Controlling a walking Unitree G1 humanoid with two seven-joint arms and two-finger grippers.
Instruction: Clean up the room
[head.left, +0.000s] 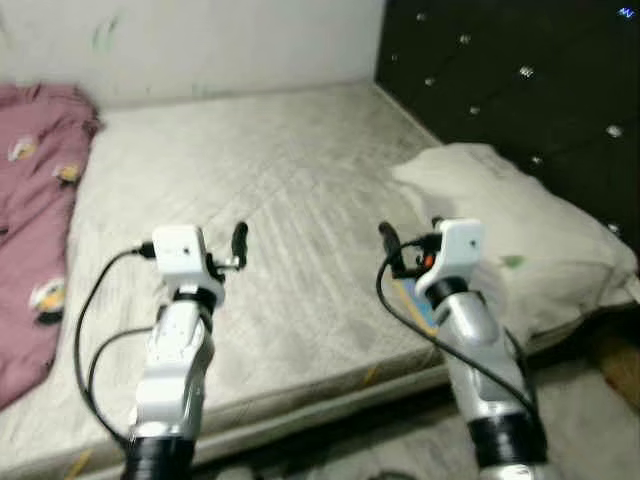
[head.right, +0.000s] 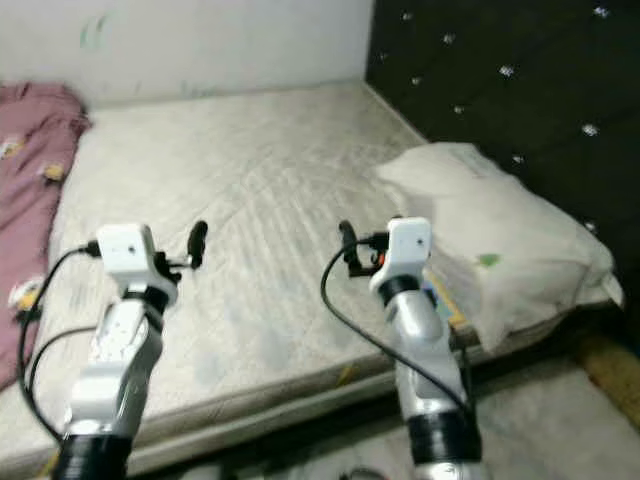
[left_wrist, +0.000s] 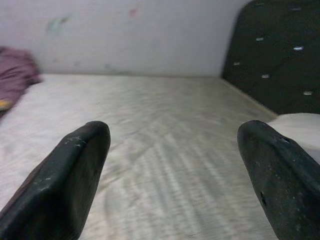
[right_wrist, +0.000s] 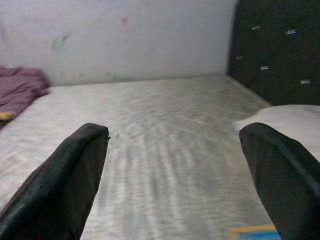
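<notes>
Both arms reach over the bare mattress (head.left: 280, 200), left gripper (left_wrist: 172, 165) and right gripper (right_wrist: 175, 165) spread wide and empty, with the pink blanket (head.left: 35, 210) at nine o'clock and the white pillow (head.left: 520, 230) at three o'clock.

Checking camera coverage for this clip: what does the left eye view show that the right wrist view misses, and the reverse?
The left eye view alone shows both silver arms, the left gripper, the whole pillow and the floor.

The right wrist view alone shows the right gripper open from close behind, its fingers spread wide.

Both show the mattress, the pink blanket, the wall and the dark headboard.
</notes>
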